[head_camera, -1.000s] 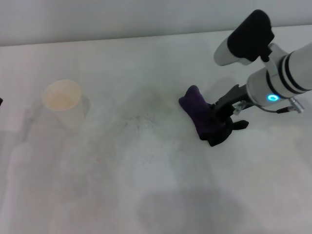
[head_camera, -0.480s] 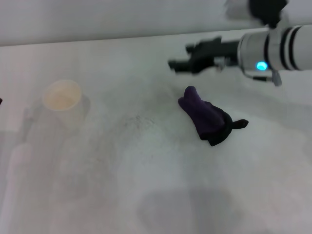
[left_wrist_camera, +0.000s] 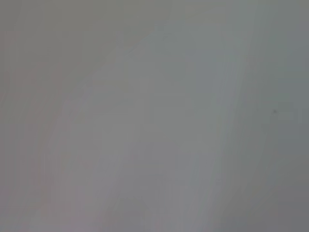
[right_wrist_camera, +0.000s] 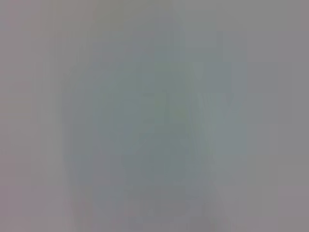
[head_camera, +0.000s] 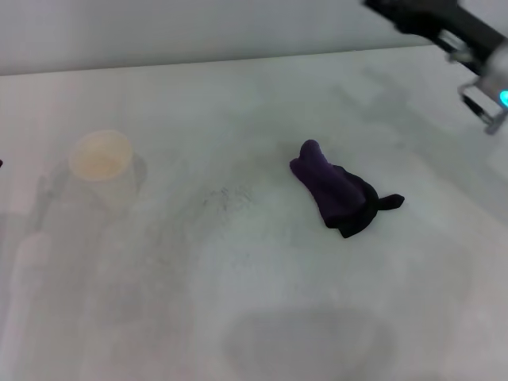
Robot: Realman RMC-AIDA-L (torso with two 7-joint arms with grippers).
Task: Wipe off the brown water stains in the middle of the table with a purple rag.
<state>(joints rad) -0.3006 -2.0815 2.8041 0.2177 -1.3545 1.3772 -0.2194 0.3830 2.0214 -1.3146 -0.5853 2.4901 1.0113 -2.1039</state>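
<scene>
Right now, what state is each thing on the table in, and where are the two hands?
Bunched dark purple rag with black edge: lying loose on the table, nothing gripping it.
Brown water stains: no tan blotch shows; only faint grey specks mid-table.
White paper cup with tan inside: upright, open-topped.
White matte table: faintly smudged.
Right hand: raised at the far right corner, clear of the rag.
Left hand: barely in view at the left edge.

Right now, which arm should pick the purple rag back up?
Probably the right. The right gripper is up at the table's far right corner, on the purple rag's side. The left arm barely shows at the left edge, beyond the paper cup.
</scene>
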